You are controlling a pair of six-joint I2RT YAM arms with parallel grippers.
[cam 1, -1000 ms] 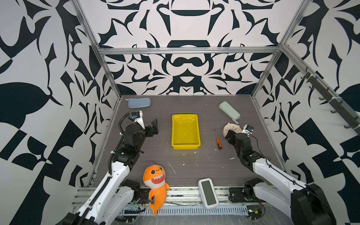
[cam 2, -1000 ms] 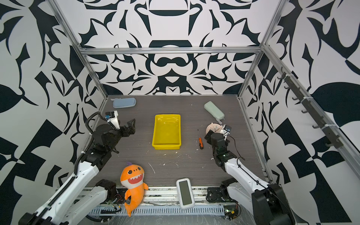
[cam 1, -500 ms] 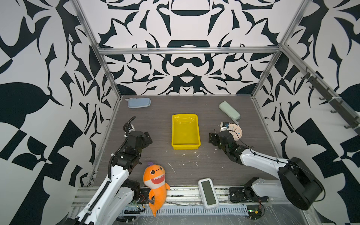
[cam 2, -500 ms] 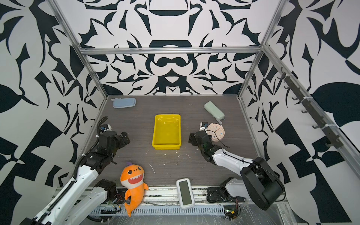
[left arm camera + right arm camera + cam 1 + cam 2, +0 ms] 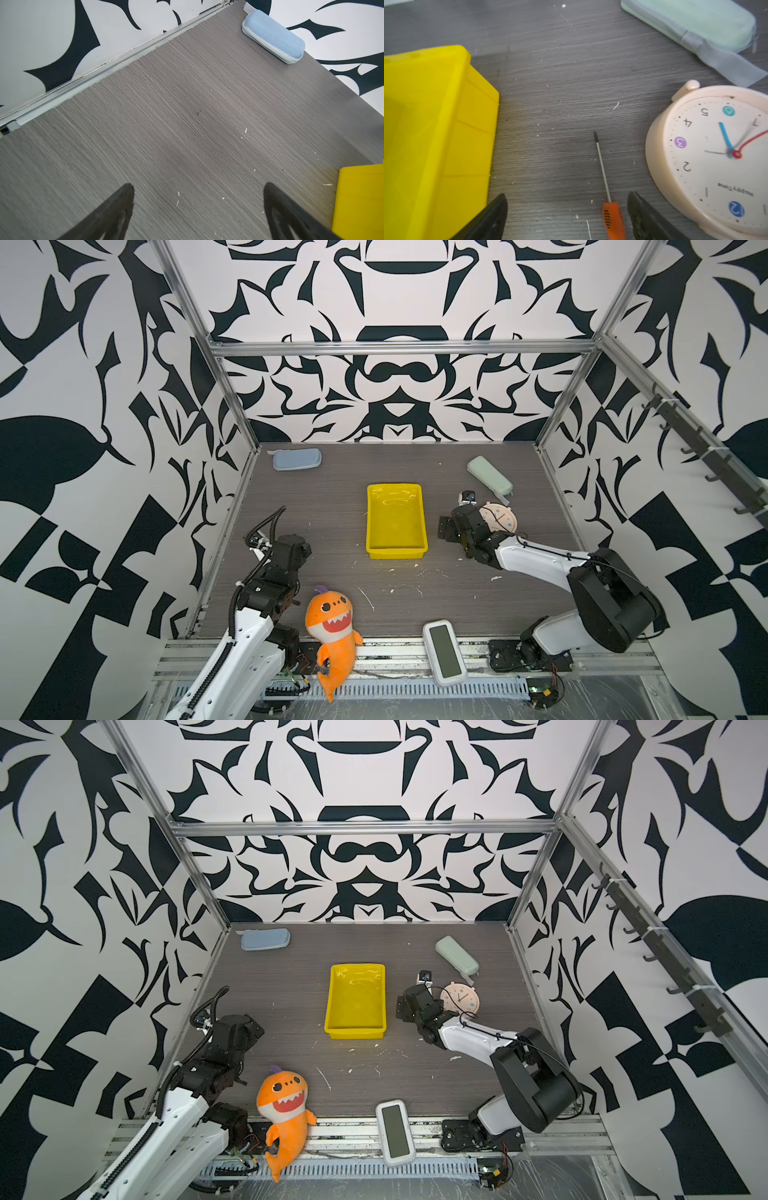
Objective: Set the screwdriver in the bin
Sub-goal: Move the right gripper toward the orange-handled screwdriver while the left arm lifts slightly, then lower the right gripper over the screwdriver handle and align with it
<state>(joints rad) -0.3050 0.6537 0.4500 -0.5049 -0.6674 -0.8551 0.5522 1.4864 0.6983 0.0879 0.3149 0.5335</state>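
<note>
Orange screwdriver (image 5: 612, 218) shown only in right wrist view, inside wide-spread right hand (image 5: 567, 195), left hand (image 5: 198, 185) also wide

Both top views sit high at the front of the cell and look steeply down toward the back wall, far enough off to take in the whole bench (image 5: 324, 506). The left wrist view slants down from close above the bench's left side toward the blue case (image 5: 273, 36) in the far corner. The right wrist view sits very low and close, facing the back between the bin (image 5: 436, 124) and the clock (image 5: 708, 158). All 4 views share the bin.
</note>
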